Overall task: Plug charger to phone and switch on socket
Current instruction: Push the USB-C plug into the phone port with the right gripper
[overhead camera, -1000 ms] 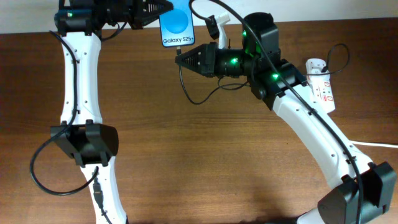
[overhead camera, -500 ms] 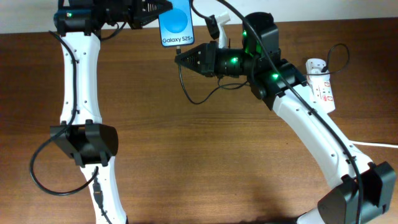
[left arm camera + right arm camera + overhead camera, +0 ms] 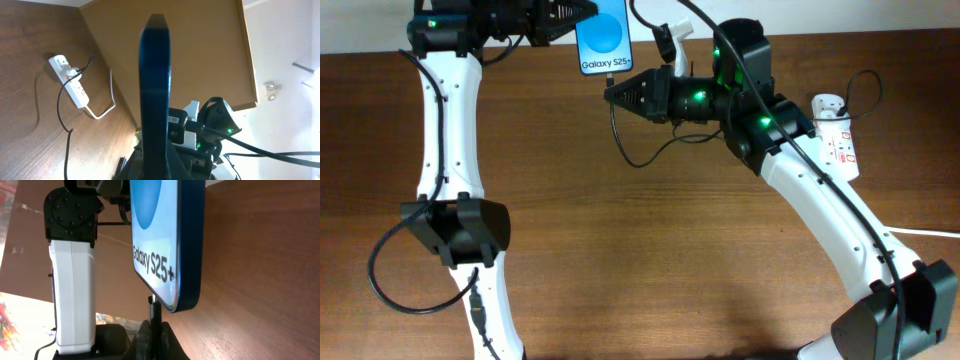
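Overhead view: I read the left gripper (image 3: 582,14) at the far edge of the brown wooden table (image 3: 620,250), clamped on the side of the phone (image 3: 603,40), a slim black-edged rectangular smartphone with a bright blue screen and a white strip reading "Galaxy S25+". The right gripper (image 3: 610,95) points left, with its tip just under the phone's lower edge. From it the charger (image 3: 618,145), a thin black cable, hangs in a loop over the table. The socket (image 3: 837,135), a small white oblong power strip with red-marked switches, lies well apart at the right edge, and a thick white cord (image 3: 925,231) trails off to the right. Left wrist view: the phone (image 3: 155,90) stands edge-on, rising from between the closed fingers of the left gripper (image 3: 155,157). The socket (image 3: 70,82) lies on the table to the left, with the charger (image 3: 58,112) and the white cord (image 3: 102,112) running from it. Right wrist view: the right gripper (image 3: 154,335) is pinched shut on the stem of the charger (image 3: 154,307), and the small black connector tip meets the lower edge of the phone (image 3: 192,245). I cannot tell whether the tip is fully seated in the port. The left arm's white link (image 3: 72,290) stands behind the phone.
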### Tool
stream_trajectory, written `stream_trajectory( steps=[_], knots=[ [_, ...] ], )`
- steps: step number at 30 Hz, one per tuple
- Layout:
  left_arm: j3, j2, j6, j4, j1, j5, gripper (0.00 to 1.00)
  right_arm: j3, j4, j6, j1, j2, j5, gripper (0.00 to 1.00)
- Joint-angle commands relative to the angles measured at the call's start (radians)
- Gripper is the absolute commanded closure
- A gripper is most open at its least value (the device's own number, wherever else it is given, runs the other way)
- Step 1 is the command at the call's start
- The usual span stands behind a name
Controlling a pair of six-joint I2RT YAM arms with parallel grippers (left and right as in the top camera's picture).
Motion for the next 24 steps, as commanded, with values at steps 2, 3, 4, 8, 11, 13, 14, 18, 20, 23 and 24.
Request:
stream_trajectory(
  steps=[2,3,4,8,11,13,14,18,20,23,24],
  knots=[
    [0.019,-0.032,-0.007,0.005,0.0,0.037,1.0,0.014,0.003,0.005,-0.001,0.006,0.004,0.96],
    [0.019,-0.032,-0.007,0.005,0.0,0.037,1.0,0.014,0.003,0.005,-0.001,0.006,0.015,0.96],
    [0.019,-0.032,-0.007,0.005,0.0,0.037,1.0,0.014,0.003,0.005,-0.001,0.006,0.02,0.96],
    [0.019,-0.032,-0.007,0.005,-0.003,0.037,1.0,0.014,0.003,0.023,0.0,0.006,0.024,0.96],
    [0.019,-0.032,-0.007,0.005,-0.009,0.037,1.0,0.014,0.01,0.027,-0.001,0.006,0.021,0.96],
    [0.019,-0.032,-0.007,0.005,-0.009,0.037,1.0,0.014,0.02,0.027,-0.001,0.006,0.016,0.96],
    [0.019,-0.032,-0.007,0.005,-0.009,0.037,1.0,0.014,0.023,0.027,-0.001,0.006,0.013,0.96],
    [0.019,-0.032,-0.007,0.005,-0.009,0.037,1.0,0.014,0.023,0.028,-0.001,0.006,0.014,0.96],
    [0.019,-0.032,-0.011,0.005,-0.009,0.037,1.0,0.014,0.022,0.028,0.0,0.006,0.014,0.96],
    [0.019,-0.032,-0.011,0.005,-0.009,0.037,1.0,0.014,0.022,0.028,0.0,0.006,0.018,0.96],
    [0.019,-0.032,-0.014,0.005,-0.009,0.037,1.0,0.014,0.022,0.028,0.0,0.006,0.018,0.96]
  ],
)
